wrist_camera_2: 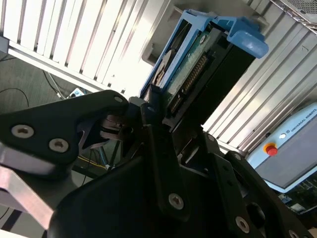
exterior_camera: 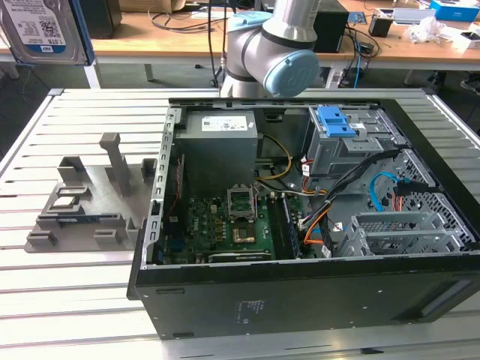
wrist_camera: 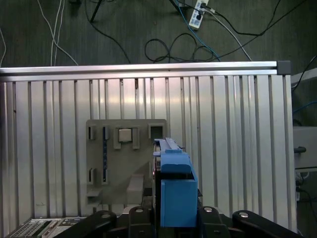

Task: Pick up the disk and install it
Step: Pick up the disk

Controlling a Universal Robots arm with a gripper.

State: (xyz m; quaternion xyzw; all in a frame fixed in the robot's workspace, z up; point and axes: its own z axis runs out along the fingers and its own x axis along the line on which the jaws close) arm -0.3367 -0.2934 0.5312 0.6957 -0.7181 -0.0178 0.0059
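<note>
We see the pincer (wrist_camera_2: 171, 116) clamped on 1 end of the disk (wrist_camera_2: 195, 74) above the bench (wrist_camera: 237, 148), so a shallow grip could let it slip.

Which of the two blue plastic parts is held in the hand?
The one framing the disk, clamped in the hand; the bare blue bracket sits inside the computer case.
</note>
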